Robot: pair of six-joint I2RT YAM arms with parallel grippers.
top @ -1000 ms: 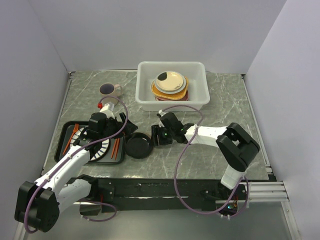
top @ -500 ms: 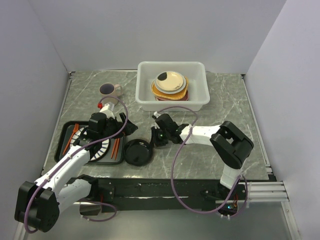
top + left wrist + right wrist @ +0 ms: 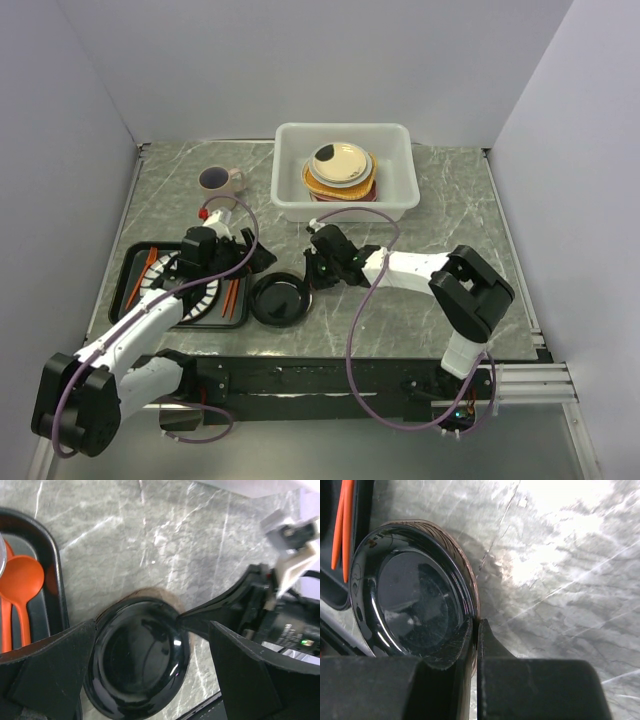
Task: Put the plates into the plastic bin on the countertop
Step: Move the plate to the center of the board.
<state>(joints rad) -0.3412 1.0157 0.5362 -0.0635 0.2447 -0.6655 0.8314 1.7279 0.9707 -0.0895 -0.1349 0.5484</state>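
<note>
**Item 1, dark plate** (image 3: 278, 299): 1 glossy black round on the countertop (image 3: 440, 230), close to the near edge and left of middle. It sits just beside the right edge of the black tray (image 3: 128, 268). From the right wrist I read a brown outer wall under the black rim. I cannot tell whether it lies flat or tipped.

**Item 2, right gripper** (image 3: 306, 281): the jaws are pinched narrow on the dark plate's right rim, 1 finger inside the rim and 1 outside.

**Item 3, left gripper** (image 3: 258, 262): the jaws are spread wide and hold nothing. It hangs over the tray's right edge. In its own camera I see the dark plate between the 2 fingers (image 3: 50, 680).

**Item 4, plastic bin** (image 3: 290, 135): a white tub at the middle of the far edge. It holds a stack of plates (image 3: 340, 172), with a cream one bearing a dark patch on top and an orange one beneath. I cannot tell the full count.

**Item 5, black tray**: near the near-left corner. It carries 1 white ribbed plate (image 3: 190, 297) and orange utensils (image 3: 232, 295).

**Item 6, mug** (image 3: 218, 180): toward the far-left corner, well apart from the tray.
</note>
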